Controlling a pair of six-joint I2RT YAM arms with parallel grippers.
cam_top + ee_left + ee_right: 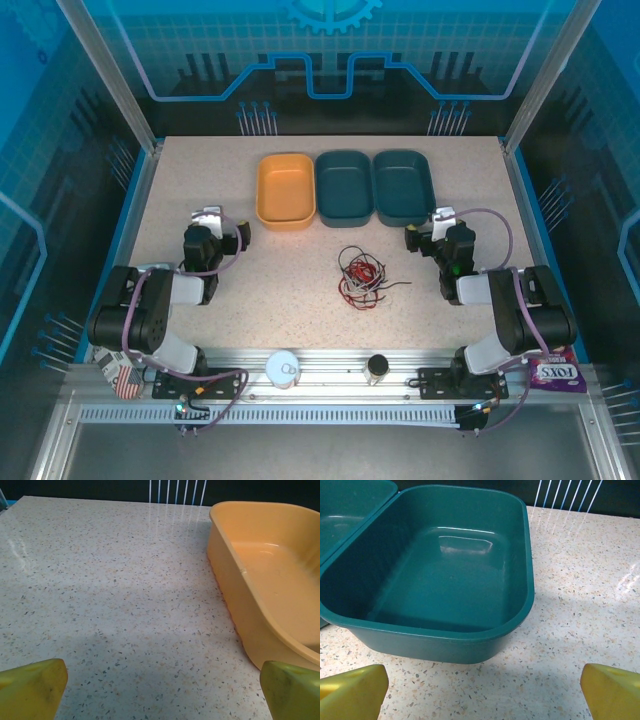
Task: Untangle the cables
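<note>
The tangle of thin red, black and pale wires [360, 278] is lying untouched on the speckled table [260, 300] while the left gripper [212, 218] and right gripper [438, 218] are sitting spread and empty (facing the plastic tubs [343, 185]), so reaching for a strand is looking next.

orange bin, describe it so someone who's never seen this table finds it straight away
On the speckled table, three bins sit in a row near the far edge. The orange bin is the leftmost. The two teal bins to its right are dark, so it alone is orange.
</note>
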